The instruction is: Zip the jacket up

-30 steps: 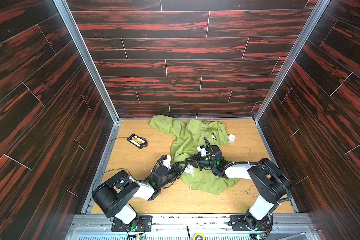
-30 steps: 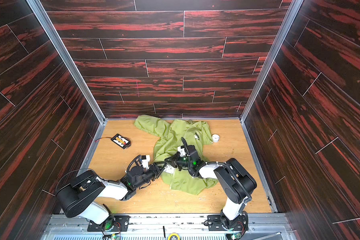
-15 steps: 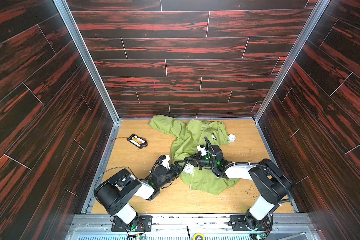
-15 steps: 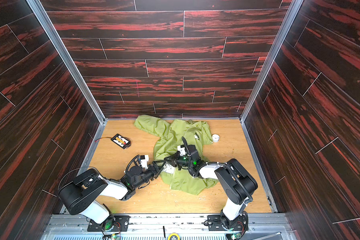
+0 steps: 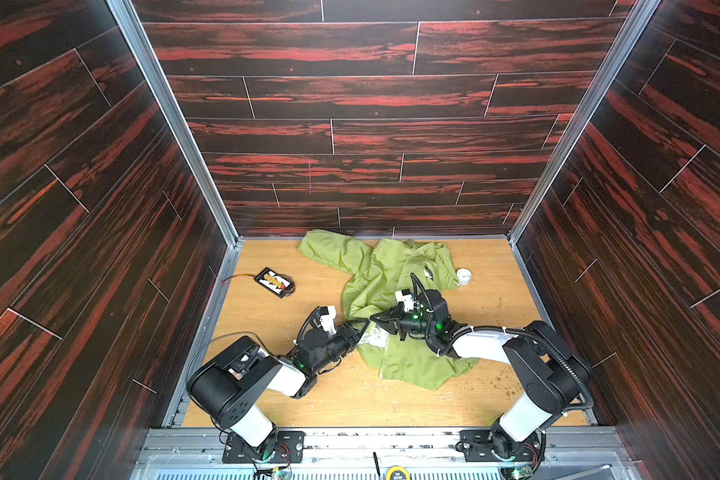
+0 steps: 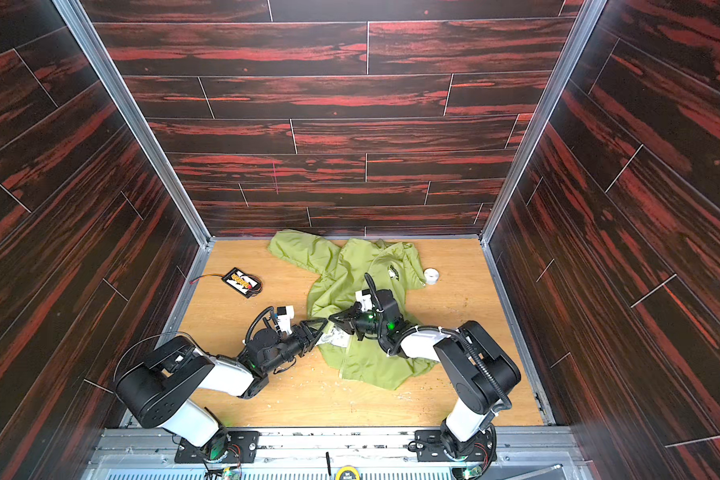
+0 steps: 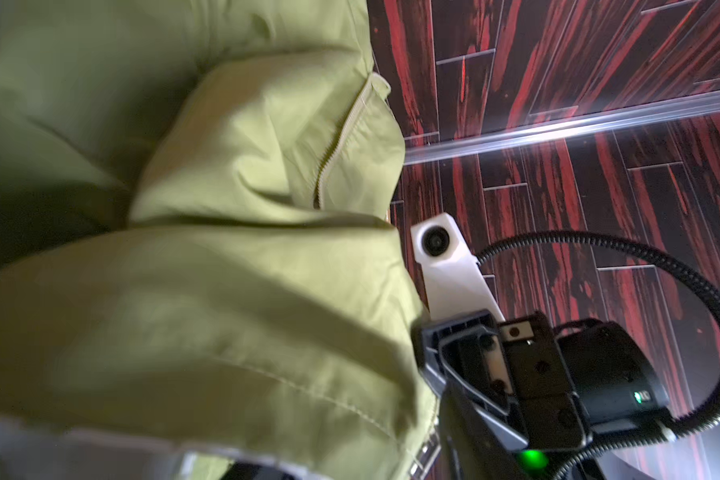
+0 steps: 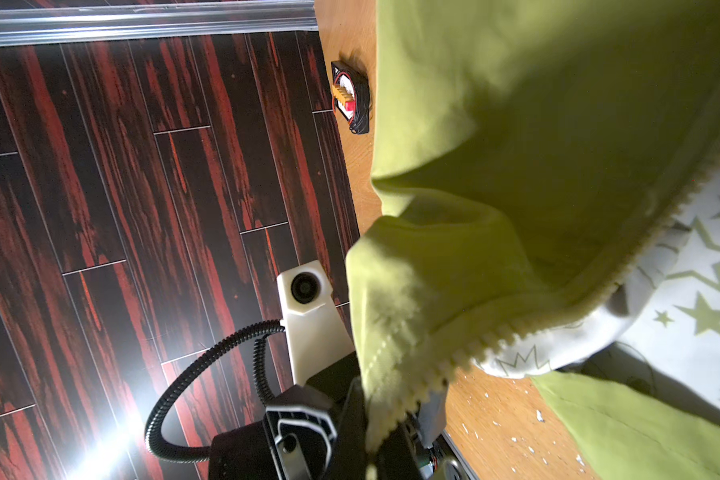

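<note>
Black-jointed white arms [image 5: 287, 376], ribbed black cables [image 7: 682, 266], white wrist cameras [image 7: 435, 241], green status lights [image 7: 533, 459].

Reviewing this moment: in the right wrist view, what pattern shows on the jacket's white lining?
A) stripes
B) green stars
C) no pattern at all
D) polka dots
B: where the green jacket is turned back, its white lining carries green stars, some solid and some only outlined.
</note>
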You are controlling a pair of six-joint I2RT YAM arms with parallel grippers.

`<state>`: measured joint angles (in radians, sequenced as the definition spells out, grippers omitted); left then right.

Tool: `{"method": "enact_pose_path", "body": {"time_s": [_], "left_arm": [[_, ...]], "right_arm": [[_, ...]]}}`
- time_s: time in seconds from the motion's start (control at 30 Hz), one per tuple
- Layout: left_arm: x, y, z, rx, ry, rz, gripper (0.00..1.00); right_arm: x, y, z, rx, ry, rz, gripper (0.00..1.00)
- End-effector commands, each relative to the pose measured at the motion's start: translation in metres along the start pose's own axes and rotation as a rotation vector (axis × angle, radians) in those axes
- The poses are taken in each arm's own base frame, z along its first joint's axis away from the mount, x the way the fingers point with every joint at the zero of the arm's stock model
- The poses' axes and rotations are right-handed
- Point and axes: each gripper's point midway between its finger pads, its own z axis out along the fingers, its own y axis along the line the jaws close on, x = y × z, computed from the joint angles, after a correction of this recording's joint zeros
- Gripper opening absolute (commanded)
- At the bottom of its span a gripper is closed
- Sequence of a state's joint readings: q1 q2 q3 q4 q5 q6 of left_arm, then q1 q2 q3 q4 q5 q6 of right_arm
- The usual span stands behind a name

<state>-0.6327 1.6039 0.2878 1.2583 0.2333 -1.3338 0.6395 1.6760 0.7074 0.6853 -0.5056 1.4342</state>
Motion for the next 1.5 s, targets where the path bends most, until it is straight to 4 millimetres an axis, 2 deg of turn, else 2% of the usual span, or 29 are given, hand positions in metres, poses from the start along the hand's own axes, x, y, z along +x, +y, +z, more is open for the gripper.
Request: {"method": "enact_pose_path", "body": {"time_s": [0.0,0.73,1.47], "left_arm": [[0.003,-0.017,0.003,0.069,0.033,0.024,0.49],[0.008,-0.015,0.006,0.076,0.070,0.039,0.29],[0.018,-0.017,0.013,0.095,0.137,0.054,0.21]], "right_arm": [[0.002,0.009,-0.004,-0.010,-0.002,-0.020,0.00],[0.000,0.006,-0.004,0.009,-0.004,-0.023,0.00],[-0.007,0.008,-0.008,0.026,-0.015,-0.035,0.00]]}}
